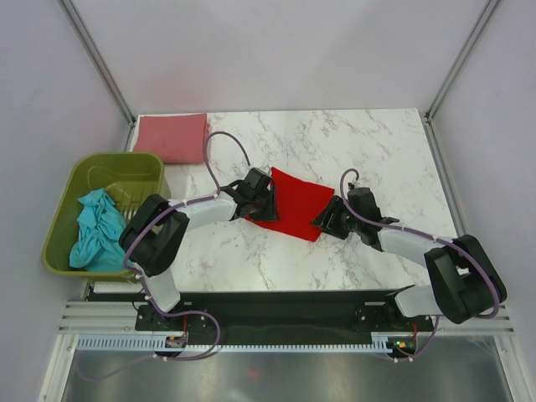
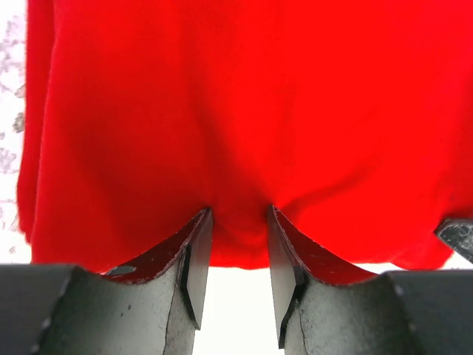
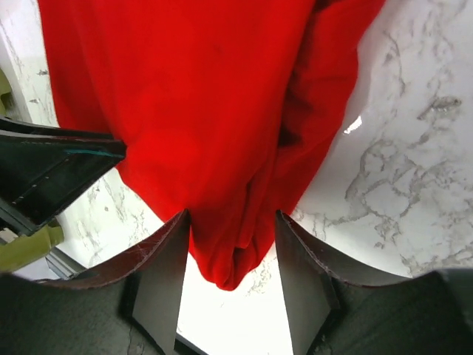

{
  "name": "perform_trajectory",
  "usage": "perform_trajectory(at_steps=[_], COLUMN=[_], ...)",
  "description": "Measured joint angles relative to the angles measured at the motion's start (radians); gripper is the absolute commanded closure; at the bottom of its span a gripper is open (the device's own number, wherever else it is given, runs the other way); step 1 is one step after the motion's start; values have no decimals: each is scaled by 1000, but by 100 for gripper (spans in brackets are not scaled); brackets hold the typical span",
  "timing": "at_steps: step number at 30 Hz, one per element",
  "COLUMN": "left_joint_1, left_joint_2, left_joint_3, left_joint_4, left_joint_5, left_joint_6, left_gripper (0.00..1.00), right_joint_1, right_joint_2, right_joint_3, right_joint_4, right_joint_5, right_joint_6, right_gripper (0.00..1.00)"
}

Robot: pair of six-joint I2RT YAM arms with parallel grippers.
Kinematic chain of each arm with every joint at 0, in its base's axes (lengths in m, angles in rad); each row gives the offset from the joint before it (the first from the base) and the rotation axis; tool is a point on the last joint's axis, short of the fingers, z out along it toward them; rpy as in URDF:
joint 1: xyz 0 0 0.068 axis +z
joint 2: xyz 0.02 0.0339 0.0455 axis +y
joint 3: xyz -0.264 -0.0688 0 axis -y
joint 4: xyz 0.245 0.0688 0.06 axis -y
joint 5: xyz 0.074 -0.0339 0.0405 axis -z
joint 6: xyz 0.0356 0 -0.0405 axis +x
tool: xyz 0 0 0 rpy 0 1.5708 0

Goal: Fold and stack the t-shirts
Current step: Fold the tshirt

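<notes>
My left gripper (image 2: pixel 236 222) and right gripper (image 3: pixel 232 222) stand partly open, each straddling an edge of the folded red t-shirt (image 1: pixel 297 201) at the middle of the marble table (image 1: pixel 377 151).

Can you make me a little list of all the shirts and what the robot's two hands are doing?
Red shirt: folded, in the middle of the table
Pink shirt: folded flat, at the table's far left corner
Teal shirt: crumpled inside the basket
Basket: green, at the table's left edge
Left gripper: at the red shirt's left edge, jaws apart, cloth between them
Right gripper: at the red shirt's right edge, jaws apart, cloth between them
Stack: none yet; red and pink shirts lie apart
</notes>
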Motion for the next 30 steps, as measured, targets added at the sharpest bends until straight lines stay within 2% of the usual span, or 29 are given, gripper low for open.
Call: perform_trajectory(at_steps=[2,3,5,6,7,8,9,11,12,13,15,17,21,24,30], left_joint_1=[2,3,8,13,16,21,26,36,39,40,42,42,42,43,47], left_joint_2=[13,13,19,22,24,27,29,32,32,32,32,32,33,36,48], left_joint_3=[0,0,0,0,0,0,0,0,0,0,0,0,0,1,14], left_joint_4=[9,12,21,28,34,39,43,50,51,51,51,52,52,53,55], left_joint_5=[6,7,13,21,27,35,44,60,66,70,76,77,79,84,100], left_joint_6=[0,-1,-2,-4,-6,-10,-13,-17,-19,-21,-21,-22,-22,-23,-24], left_gripper=[56,56,56,56,56,56,56,56,56,56,56,56,56,56,56], right_joint_1=[6,7,7,8,8,8,8,8,8,8,8,8,8,8,8], right_joint_2=[2,2,6,12,19,26,30,31,28,23,-2,-42,-101,-116,-138], right_joint_3=[-17,-27,-41,-46,-47,-48,-49,-57,-58,-59,-66,-76,-84,-99,-140], right_joint_4=[16,21,35,45,54,68,76,94,99,99,98,91,85,86,84], right_joint_5=[5,12,21,24,25,24,24,22,21,21,23,26,25,18,14], right_joint_6=[5,6,7,7,3,2,2,1,0,-2,-12,-17,-28,-32,-32], right_gripper=[57,69,81,93,95,95,90,76,62,54,46,46,60,67,67])
